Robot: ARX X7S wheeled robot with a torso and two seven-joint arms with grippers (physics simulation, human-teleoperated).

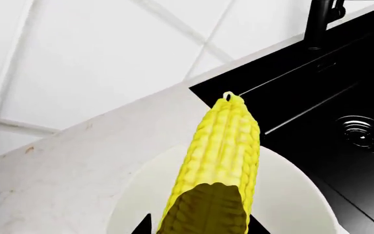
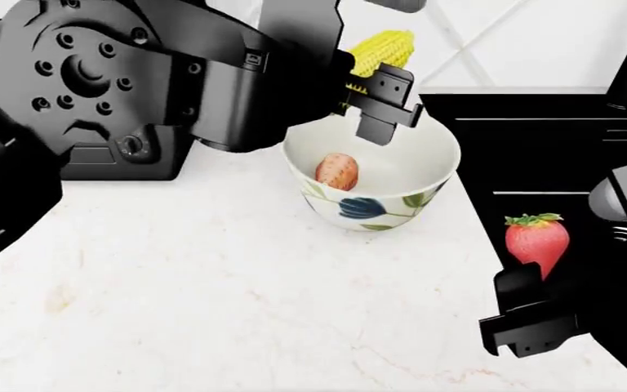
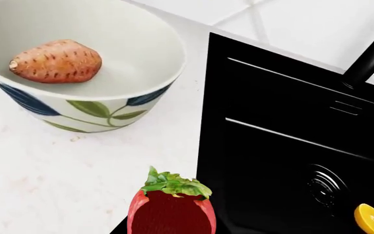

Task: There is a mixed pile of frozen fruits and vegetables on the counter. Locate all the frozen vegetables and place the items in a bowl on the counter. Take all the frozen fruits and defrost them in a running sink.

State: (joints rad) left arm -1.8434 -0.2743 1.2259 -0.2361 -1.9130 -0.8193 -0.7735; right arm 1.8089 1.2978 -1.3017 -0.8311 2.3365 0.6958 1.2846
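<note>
A yellow corn cob [image 1: 223, 151] is held in my left gripper [image 1: 203, 228], which is shut on its lower end. The cob [image 2: 384, 49] hangs over the white leaf-patterned bowl [image 2: 371, 209] on the counter [image 2: 215, 286]. A pinkish-orange sweet potato [image 2: 338, 171] lies inside the bowl [image 3: 96, 109]. My right gripper [image 3: 171, 230] is shut on a red strawberry [image 3: 171, 214], held at the counter's edge beside the black sink [image 3: 284, 161]. In the head view the strawberry [image 2: 535, 241] sits above the right gripper [image 2: 526, 286]. A halved citrus [image 3: 371, 219] lies in the basin near the drain [image 3: 323, 185].
The black tap [image 1: 320, 19] stands behind the sink [image 1: 343, 87], against a white tiled wall [image 1: 109, 48]. My bulky left arm [image 2: 128, 82] fills the upper left of the head view and hides the counter behind it.
</note>
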